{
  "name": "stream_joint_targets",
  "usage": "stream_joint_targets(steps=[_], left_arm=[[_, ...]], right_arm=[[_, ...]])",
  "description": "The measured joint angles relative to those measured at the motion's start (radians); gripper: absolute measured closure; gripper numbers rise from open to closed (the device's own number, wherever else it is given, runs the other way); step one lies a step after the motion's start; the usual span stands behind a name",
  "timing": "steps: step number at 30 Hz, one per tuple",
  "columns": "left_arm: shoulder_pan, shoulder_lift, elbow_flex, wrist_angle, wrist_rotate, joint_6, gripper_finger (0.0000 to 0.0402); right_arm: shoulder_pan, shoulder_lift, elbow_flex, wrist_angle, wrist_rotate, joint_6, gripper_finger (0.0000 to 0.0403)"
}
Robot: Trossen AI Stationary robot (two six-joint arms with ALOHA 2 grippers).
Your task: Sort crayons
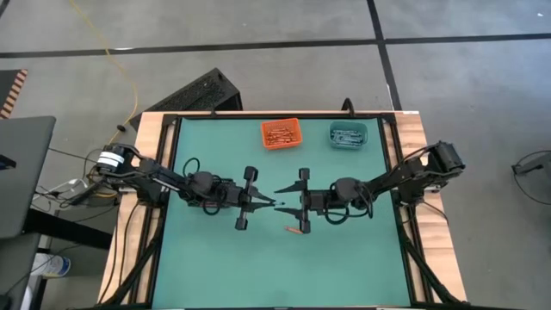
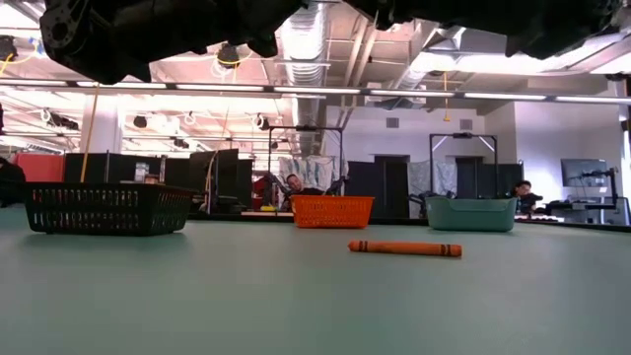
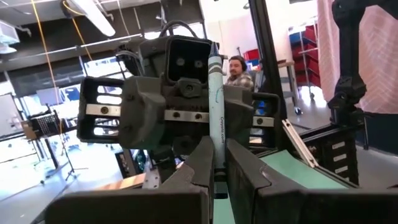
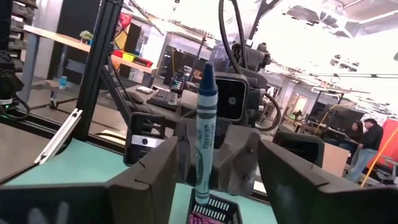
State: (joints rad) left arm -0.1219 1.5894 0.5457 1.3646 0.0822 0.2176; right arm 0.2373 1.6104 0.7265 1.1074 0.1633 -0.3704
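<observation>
While left tool point(image 3: 217, 177) clamps blue crayon point(image 3: 214, 118) — right tool point(image 4: 214, 171) spread apart.

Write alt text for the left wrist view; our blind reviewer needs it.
The left hand is shut on a blue-teal crayon standing upright between its fingers. Facing it close up is the right hand, open, with a person visible in the room behind.
</observation>
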Motion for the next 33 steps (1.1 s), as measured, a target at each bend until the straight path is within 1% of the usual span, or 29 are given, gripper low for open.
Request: stream_joint_targets(steps=[7, 11, 17, 21, 23, 26, 29, 31, 33], left_arm=[[0.0, 0.0, 0.0, -0.003, -0.018, 0.001, 0.0392], [0.0, 0.0, 0.0, -0.003, -0.053, 0.002, 0.0392], [0.0, 0.0, 0.0, -0.003, -0.064, 0.01, 0.0392], [0.0, 0.0, 0.0, -0.004, -0.07, 0.034, 0.0392], [0.0, 0.0, 0.002, -0.004, -0.098, 0.049, 0.0389], [0.0, 0.0, 0.002, -0.009, -0.138, 0.065, 0.037], [0.0, 0.0, 0.002, -0.012, -0.151, 0.099, 0.0336], [0.0, 0.0, 0.002, -0.013, -0.16, 0.104, 0.031], [0.0, 0.0, 0.002, -0.028, -0.197, 0.105, 0.0284]], right_arm=[[0.0, 0.0, 0.0, 0.014, -0.004, -0.002, 0.0221], [0.0, -0.001, 0.0, 0.041, -0.004, -0.004, 0.0236], [-0.007, -0.001, 0.0, 0.039, -0.005, 0.002, 0.0258], [-0.013, -0.001, 0.0, 0.037, -0.005, 0.003, 0.0284], [-0.021, -0.001, 0.0, 0.037, -0.006, 0.003, 0.0301], [-0.03, -0.001, 0.0, 0.037, -0.008, 0.003, 0.0331], [-0.039, -0.002, 0.0, 0.018, -0.009, 0.006, 0.0365], [-0.046, -0.02, 0.0, -0.045, -0.009, 0.006, 0.0388], [-0.054, -0.049, 0.0, -0.113, -0.007, 0.006, 0.0394]])
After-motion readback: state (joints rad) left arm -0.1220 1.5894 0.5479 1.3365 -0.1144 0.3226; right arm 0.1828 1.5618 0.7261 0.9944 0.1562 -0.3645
